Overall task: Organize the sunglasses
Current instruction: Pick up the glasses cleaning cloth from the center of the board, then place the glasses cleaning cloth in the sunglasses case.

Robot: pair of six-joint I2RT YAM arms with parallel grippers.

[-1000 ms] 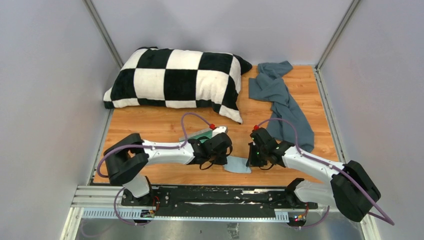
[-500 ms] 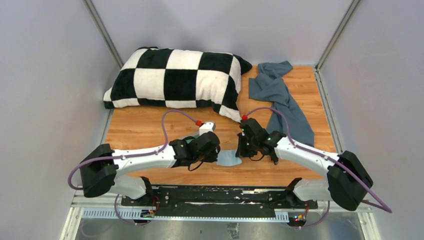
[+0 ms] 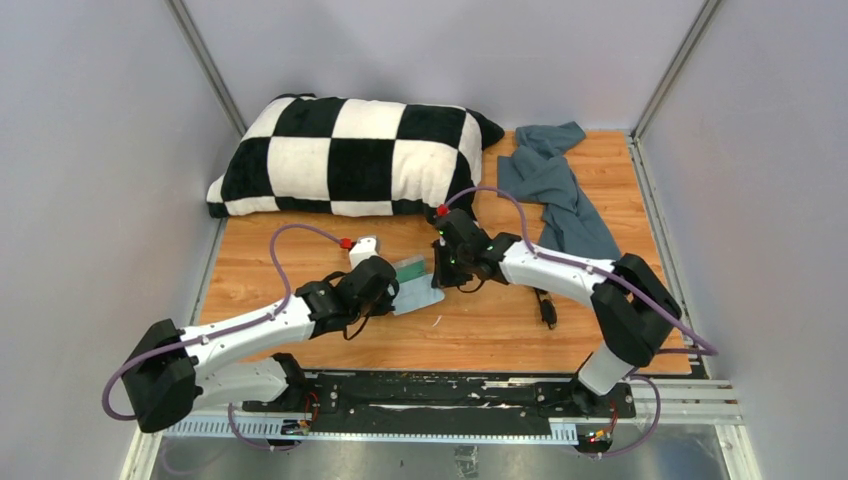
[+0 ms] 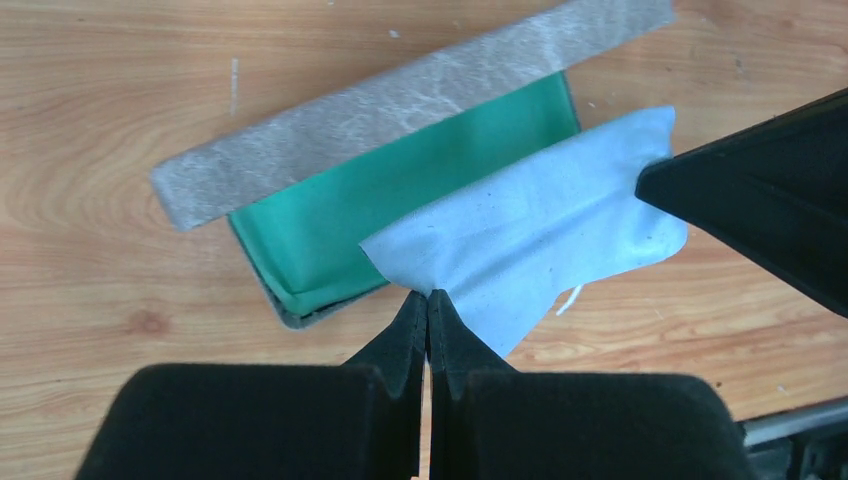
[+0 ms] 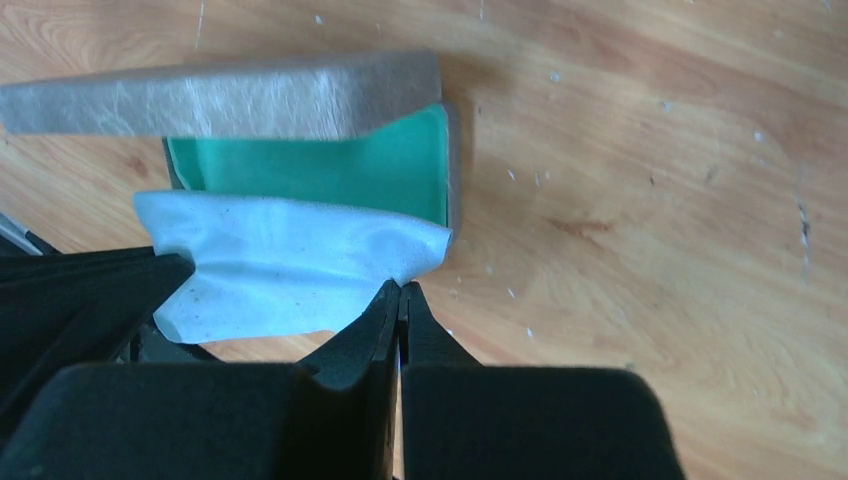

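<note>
The sunglasses (image 3: 547, 308) lie black and folded on the wood, right of both grippers and untouched. A light-blue cloth (image 4: 540, 230) hangs stretched between my two grippers, over the open grey case (image 4: 400, 100) with its green lining (image 4: 400, 200). My left gripper (image 4: 428, 297) is shut on the cloth's left edge. My right gripper (image 5: 401, 288) is shut on the cloth's (image 5: 290, 270) opposite edge, beside the case (image 5: 220, 95). In the top view the cloth (image 3: 420, 298) sits between the left gripper (image 3: 398, 292) and the right gripper (image 3: 438, 275).
A black-and-white checkered pillow (image 3: 345, 158) fills the back left. A grey-blue garment (image 3: 560, 195) lies crumpled at the back right. Grey walls close in the wooden table (image 3: 290, 250) on three sides.
Both arms have carried the light-blue cloth from the table's near middle leftward and farther back, over the open case. The right arm's move has uncovered the sunglasses.
</note>
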